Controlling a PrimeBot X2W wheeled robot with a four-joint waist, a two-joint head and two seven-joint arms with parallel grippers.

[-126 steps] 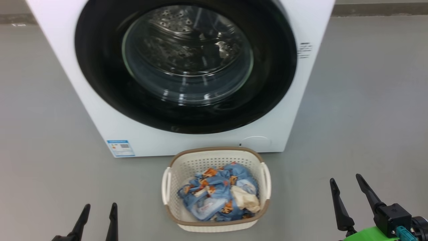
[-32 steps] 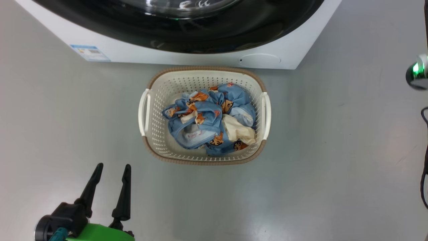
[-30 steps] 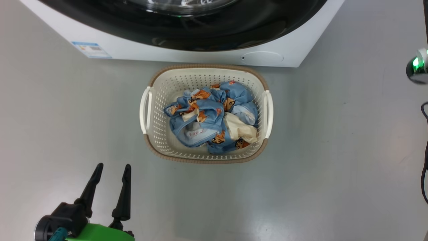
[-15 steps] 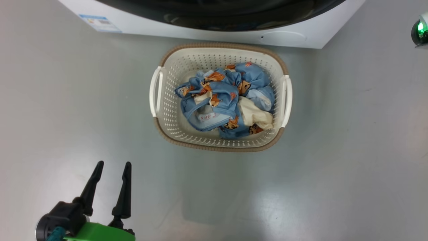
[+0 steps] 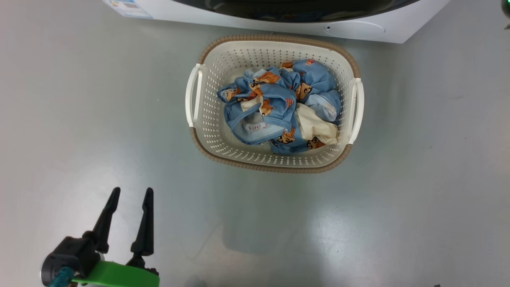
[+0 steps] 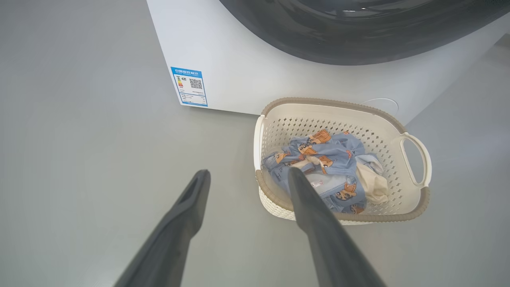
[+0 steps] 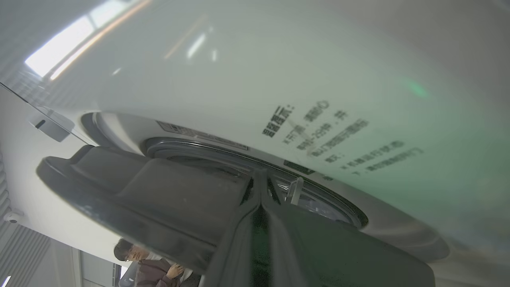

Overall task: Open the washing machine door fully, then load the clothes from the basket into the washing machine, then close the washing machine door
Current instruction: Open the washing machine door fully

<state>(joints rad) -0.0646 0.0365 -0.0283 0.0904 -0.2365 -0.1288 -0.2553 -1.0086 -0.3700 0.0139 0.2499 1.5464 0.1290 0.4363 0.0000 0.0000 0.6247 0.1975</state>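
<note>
The washing machine door (image 6: 358, 36) — large, round, with a wide glossy black rim — is seen just ahead of the right gripper (image 7: 259, 187). That gripper's two long dark fingers are pressed together with no gap, their tips set at the door's edge where it stands slightly off the big white boxy washing machine (image 7: 318, 79); whether anything is pinched between them cannot be told; a person (image 7: 139, 259) is glimpsed at that view's lower left. The left gripper (image 5: 132, 190) is held over the grey floor (image 5: 79, 119), its fingers spread wide with nothing between them. Ahead of it and to its right is set the small cream-white perforated plastic basket (image 5: 275, 169) with a brown woven-look rim, just before the machine's base. The clothes (image 5: 275, 103) — crumpled light blue fabric printed with orange tigers, with a cream-white cloth piece (image 5: 314, 127) at the side farther from that gripper — are heaped inside it; a blue label sticker (image 6: 190, 86) is carried on the machine's lower corner.
</note>
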